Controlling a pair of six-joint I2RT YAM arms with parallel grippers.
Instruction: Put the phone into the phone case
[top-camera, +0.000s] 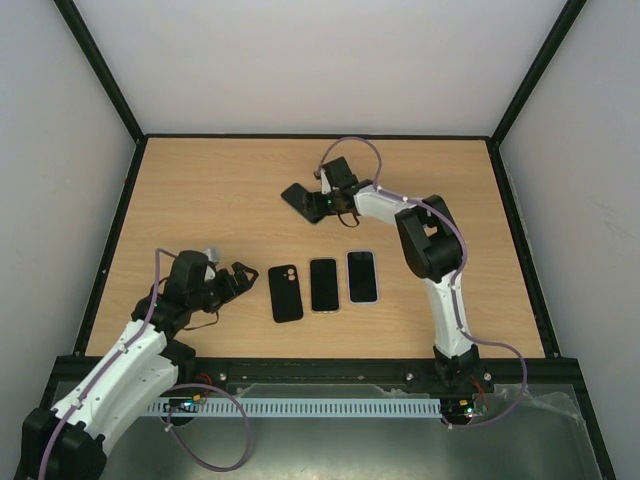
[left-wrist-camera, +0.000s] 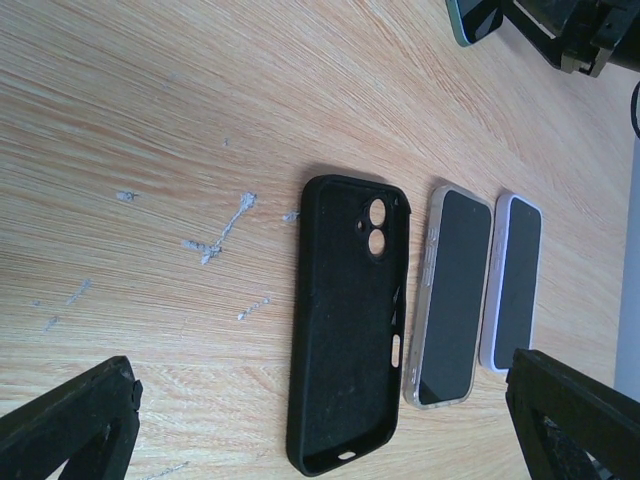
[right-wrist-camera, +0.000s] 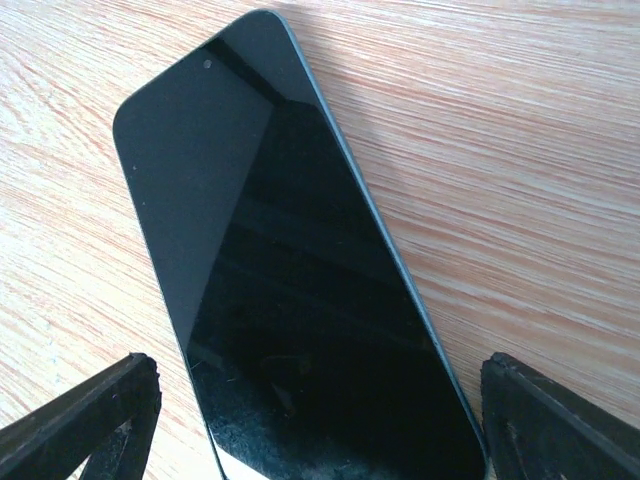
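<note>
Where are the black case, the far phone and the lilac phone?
black case (left-wrist-camera: 345, 340): left wrist view, middle of its inner face.
far phone (right-wrist-camera: 290, 270): right wrist view, middle of its screen.
lilac phone (top-camera: 362, 276): top view, middle of its screen.

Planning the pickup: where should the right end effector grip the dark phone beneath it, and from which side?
Across its two long edges, probably from straight above. The dark phone lies flat, screen up, on the table, and the open right end effector has a finger outside each long edge.
</note>
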